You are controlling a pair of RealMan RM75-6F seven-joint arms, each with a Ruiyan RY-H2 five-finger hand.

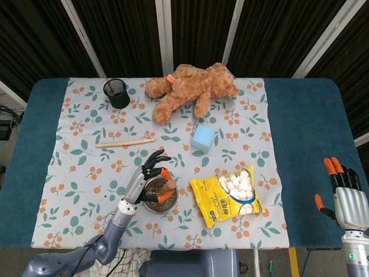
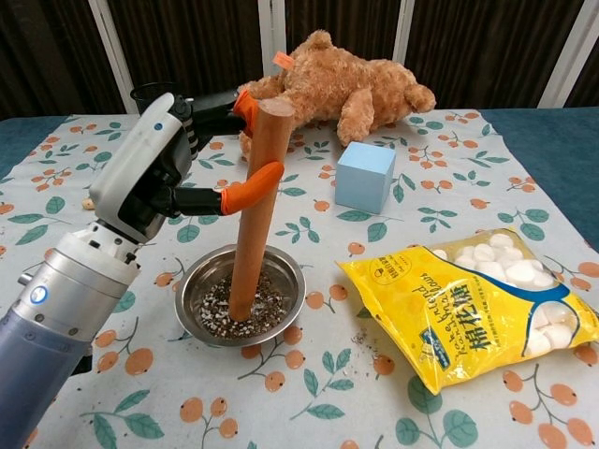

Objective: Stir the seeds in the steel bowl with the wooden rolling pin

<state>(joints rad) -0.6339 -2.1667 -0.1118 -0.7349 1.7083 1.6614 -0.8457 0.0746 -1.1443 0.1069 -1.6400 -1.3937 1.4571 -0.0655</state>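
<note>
Left hand point(image 2: 164, 173) grips the wooden rolling pin point(image 2: 253, 215), tilted toward one o'clock, its tip in the seeds point(image 2: 245, 313) of the steel bowl point(image 2: 285, 276); right hand point(image 1: 345, 196) hangs open.

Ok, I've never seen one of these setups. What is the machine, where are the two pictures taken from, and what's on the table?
It is a two-armed robot with finger hands, steered by a person. One picture looks down from its head, the other forward from its chest. The left hand holds a rolling pin standing in a bowl of seeds. The right hand waits open at the table's edge. Also there: a teddy bear, blue block, marshmallow bag, black cup and thin stick.
</note>
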